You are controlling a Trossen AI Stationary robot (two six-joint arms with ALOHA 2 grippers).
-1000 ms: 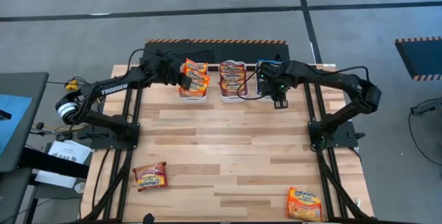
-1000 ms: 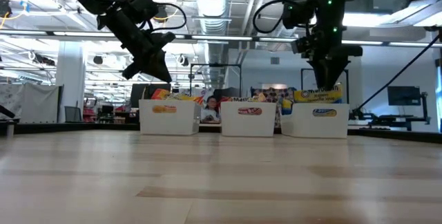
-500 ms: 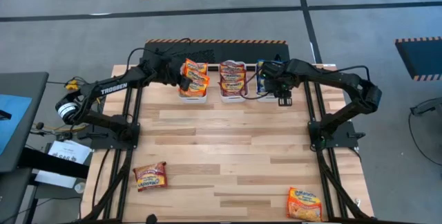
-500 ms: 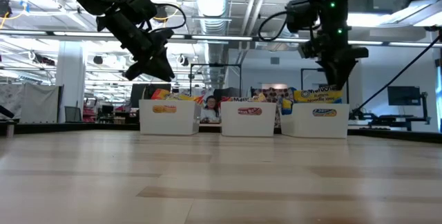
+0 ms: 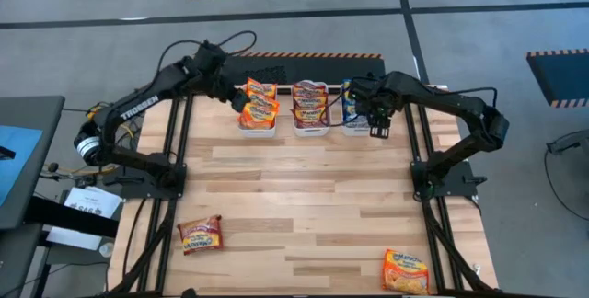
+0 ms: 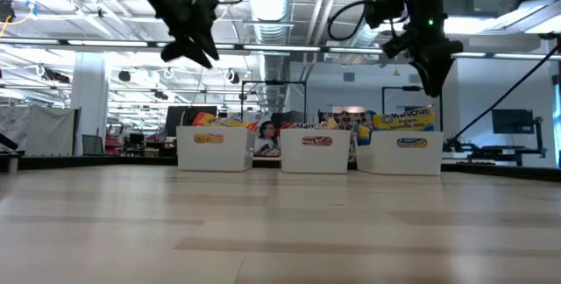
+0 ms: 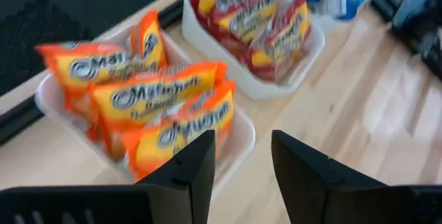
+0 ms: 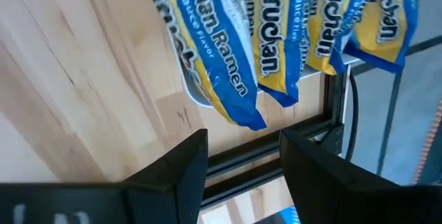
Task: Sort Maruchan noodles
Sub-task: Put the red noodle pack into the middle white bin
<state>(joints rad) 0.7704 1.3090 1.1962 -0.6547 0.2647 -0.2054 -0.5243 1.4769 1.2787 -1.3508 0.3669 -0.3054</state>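
Three white bins stand in a row at the table's far edge. The left bin [image 5: 257, 125] holds orange Maruchan noodles [image 7: 162, 99], the middle bin [image 5: 311, 129] dark red ones [image 7: 255, 16], and the right bin [image 5: 355, 129] blue ones [image 8: 276, 37]. My left gripper [image 7: 242, 158] hangs open and empty above the left bin's near edge [image 5: 237, 98]. My right gripper [image 8: 242, 158] is open and empty too, and hangs over the right bin's right side [image 5: 377, 128]. Two more packets lie flat on the table: one near left [image 5: 200, 234] and one near right [image 5: 406, 270].
The wooden table top [image 5: 304, 197] between the bins and the two near packets is bare. Each arm's base frame stands on a side of the table, left [image 5: 152, 174] and right [image 5: 442, 178]. A black mat [image 5: 285, 63] lies beyond the bins.
My left gripper has risen well above the left bin and tipped more toward level; in the low view its fingers stand wider apart than before. My right gripper has risen a little and rolled at the wrist above the right bin, staying open.
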